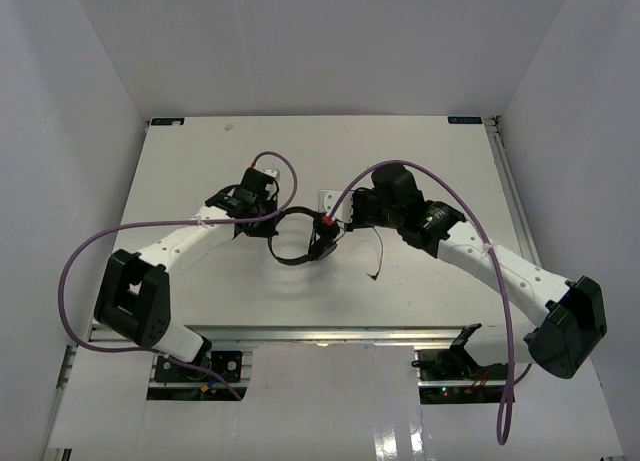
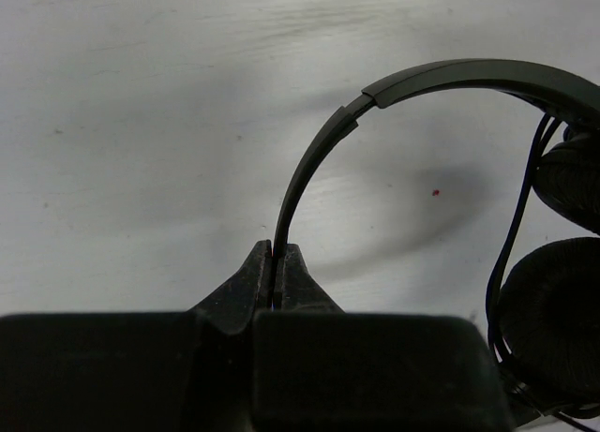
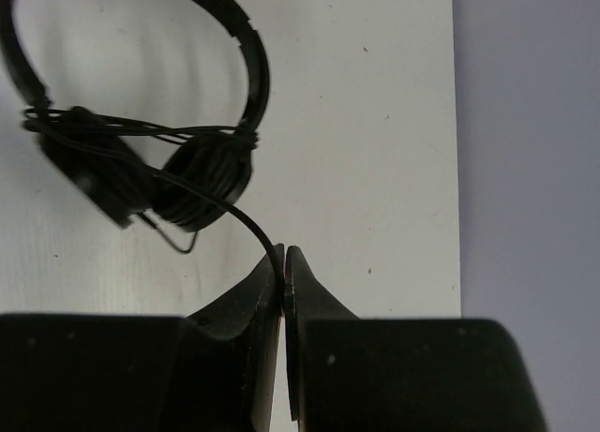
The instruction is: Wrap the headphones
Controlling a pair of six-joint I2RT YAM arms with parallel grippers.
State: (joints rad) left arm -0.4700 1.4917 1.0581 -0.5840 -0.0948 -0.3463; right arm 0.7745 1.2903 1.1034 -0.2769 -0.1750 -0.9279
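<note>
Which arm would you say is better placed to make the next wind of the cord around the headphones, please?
The right, I'd judge. The right gripper is shut on the cord just beside the headphones, so it can lead the next turn. The left gripper clamps the headband, serving as anchor.

My feed: a white table [image 1: 200, 161] boxed in by pale walls.
I see a left wall [image 1: 60, 101], a back wall [image 1: 320, 41] and a right wall [image 1: 590, 101] around it. One blue label [image 1: 166, 122] sits at the far left corner and a second blue label [image 1: 465, 120] at the far right. A metal rail [image 1: 505, 181] runs along the right edge, a dark speck [image 1: 229, 127] lies far left, and my left wrist view shows a tiny red dot [image 2: 435, 192] on the surface.
</note>
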